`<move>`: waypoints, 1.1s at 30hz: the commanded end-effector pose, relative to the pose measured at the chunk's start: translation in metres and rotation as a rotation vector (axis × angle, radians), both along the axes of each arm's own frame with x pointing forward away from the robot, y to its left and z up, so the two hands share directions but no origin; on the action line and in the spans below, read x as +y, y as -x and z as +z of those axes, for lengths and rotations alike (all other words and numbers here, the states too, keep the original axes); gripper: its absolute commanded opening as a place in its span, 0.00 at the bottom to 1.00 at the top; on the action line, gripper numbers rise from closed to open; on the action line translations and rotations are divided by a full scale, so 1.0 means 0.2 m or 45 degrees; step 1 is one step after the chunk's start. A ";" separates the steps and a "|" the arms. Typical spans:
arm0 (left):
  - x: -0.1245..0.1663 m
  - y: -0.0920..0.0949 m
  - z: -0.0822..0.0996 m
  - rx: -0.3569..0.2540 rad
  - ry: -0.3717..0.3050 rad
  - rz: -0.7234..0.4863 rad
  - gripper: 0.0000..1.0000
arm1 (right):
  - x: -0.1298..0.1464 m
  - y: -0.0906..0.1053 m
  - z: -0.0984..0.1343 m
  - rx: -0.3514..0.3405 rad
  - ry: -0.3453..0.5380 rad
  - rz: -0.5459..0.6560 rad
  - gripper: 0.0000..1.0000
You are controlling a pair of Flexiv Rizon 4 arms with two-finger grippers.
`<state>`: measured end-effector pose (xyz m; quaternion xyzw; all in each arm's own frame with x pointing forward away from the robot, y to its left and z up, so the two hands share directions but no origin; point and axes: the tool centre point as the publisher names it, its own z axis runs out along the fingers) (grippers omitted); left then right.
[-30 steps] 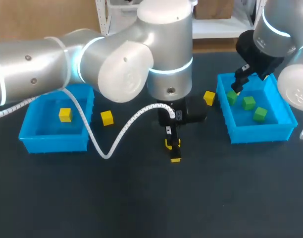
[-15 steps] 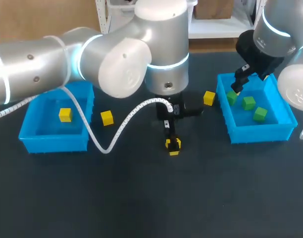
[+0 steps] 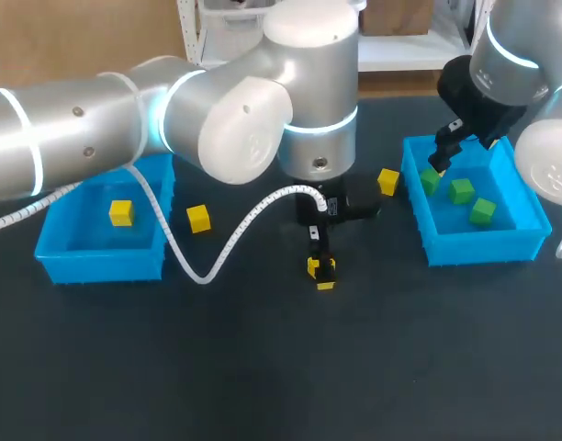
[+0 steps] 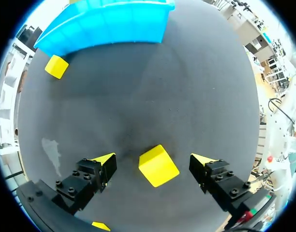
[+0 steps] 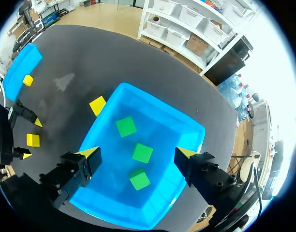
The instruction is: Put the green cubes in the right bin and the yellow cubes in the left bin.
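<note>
My left gripper (image 3: 320,275) stands open at mid-table, its yellow tips on either side of a yellow cube (image 4: 158,165) without touching it. The same cube (image 5: 33,140) shows in the right wrist view. One yellow cube (image 3: 121,212) lies in the left bin (image 3: 97,262), another (image 3: 198,218) on the table beside it, and a third (image 3: 387,181) sits by the right bin (image 3: 483,246). Three green cubes (image 3: 431,181) (image 3: 461,190) (image 3: 482,210) lie in the right bin. Above that bin's far left corner my right gripper (image 5: 137,153) hangs open with nothing in it.
A white cable (image 3: 217,257) loops from my left arm down over the table between the left bin and the gripper. My left arm's large body spans the table's far left half. Bare dark tabletop (image 3: 281,367) runs along the near side.
My left wrist has swayed slightly right and back, and its gripper has drawn a little toward the far side, staying around the yellow cube. The right arm has not moved.
</note>
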<state>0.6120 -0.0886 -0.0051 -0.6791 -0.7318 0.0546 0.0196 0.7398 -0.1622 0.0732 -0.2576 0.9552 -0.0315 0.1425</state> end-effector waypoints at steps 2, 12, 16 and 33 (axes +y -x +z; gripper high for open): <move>-0.04 -0.02 -0.01 0.002 -0.027 -0.005 1.00 | 0.00 0.01 0.00 -0.005 0.000 -0.001 1.00; -0.03 -0.02 -0.04 -0.034 -0.071 0.002 0.00 | 0.00 0.01 0.00 -0.005 0.000 -0.001 1.00; 0.00 -0.02 -0.03 -0.036 -0.072 0.007 0.00 | 0.00 0.01 0.00 -0.005 0.000 -0.001 1.00; 0.44 -0.31 0.42 -0.157 0.130 0.378 0.00 | 0.00 0.01 0.00 -0.005 0.000 -0.001 1.00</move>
